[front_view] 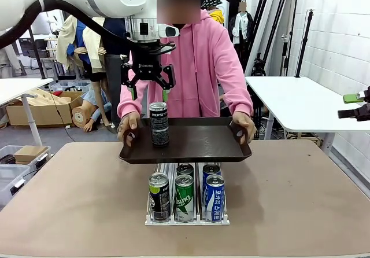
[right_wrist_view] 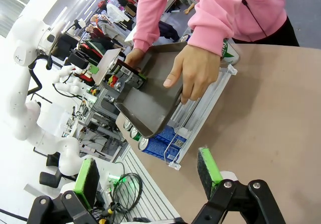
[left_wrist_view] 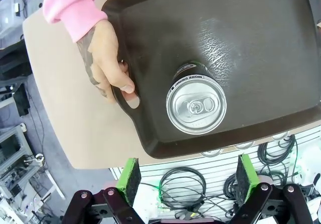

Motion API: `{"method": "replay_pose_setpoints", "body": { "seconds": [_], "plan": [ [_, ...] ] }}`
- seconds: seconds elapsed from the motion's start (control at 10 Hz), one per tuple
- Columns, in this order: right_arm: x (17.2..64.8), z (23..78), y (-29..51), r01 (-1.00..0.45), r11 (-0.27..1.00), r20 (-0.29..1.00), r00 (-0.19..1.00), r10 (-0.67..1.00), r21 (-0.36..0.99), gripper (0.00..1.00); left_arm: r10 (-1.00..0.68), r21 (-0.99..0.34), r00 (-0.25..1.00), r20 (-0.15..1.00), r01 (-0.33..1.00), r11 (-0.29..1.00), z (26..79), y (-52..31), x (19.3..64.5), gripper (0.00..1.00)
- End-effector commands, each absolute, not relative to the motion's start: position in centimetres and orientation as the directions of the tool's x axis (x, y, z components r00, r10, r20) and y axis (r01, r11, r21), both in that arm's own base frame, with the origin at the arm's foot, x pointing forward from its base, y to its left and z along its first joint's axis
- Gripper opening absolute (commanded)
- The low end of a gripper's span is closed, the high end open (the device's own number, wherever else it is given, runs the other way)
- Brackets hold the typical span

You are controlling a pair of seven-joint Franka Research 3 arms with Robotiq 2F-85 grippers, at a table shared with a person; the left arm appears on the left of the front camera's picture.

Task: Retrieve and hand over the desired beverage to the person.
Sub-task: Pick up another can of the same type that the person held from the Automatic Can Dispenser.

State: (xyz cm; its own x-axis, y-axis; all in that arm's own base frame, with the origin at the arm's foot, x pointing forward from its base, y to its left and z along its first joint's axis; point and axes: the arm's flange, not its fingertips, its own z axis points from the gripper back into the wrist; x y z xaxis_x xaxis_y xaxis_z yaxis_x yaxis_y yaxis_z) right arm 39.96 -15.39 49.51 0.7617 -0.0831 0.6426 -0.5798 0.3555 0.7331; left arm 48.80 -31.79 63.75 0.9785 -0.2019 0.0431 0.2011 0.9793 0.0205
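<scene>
The person in a pink hooded sweatshirt stands at the far side, holding a dark tray over the table with both hands. A black Pepsi can stands upright on the tray's left part. My left gripper hangs open just above that can, apart from it. In the left wrist view the can's silver top lies ahead of the open left gripper, and the person's hand grips the tray's rim. My right gripper is off at the far right; the right wrist view shows it open and holding nothing.
A white rack with several cans, green, blue and black, sits on the tan table below the tray's near edge. In the right wrist view the rack lies under the tray. A white side table stands at the right.
</scene>
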Motion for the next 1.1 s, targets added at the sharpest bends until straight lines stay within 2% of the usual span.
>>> {"method": "replay_pose_setpoints", "body": {
  "seconds": [0.0, 0.7, 1.0],
  "plan": [
    [39.9, 49.5, -15.4, -0.585, 0.347, 0.646, 0.758, -0.086, 0.733, 1.0, -0.2, 0.018, 0.978, 0.05, 0.199, 0.98, 64.0, -31.7, 48.9, 1.0],
    [39.9, 49.5, -15.4, -0.585, 0.347, 0.646, 0.758, -0.086, 0.733, 1.0, -0.202, 0.02, 0.978, 0.045, 0.201, 0.979, 63.8, -31.8, 48.8, 1.0],
    [39.9, 49.5, -15.4, -0.585, 0.347, 0.646, 0.758, -0.086, 0.733, 1.0, -0.122, -0.103, 0.992, 0.02, 0.124, 0.987, 65.6, -26.0, 48.2, 1.0]
  ]
}}
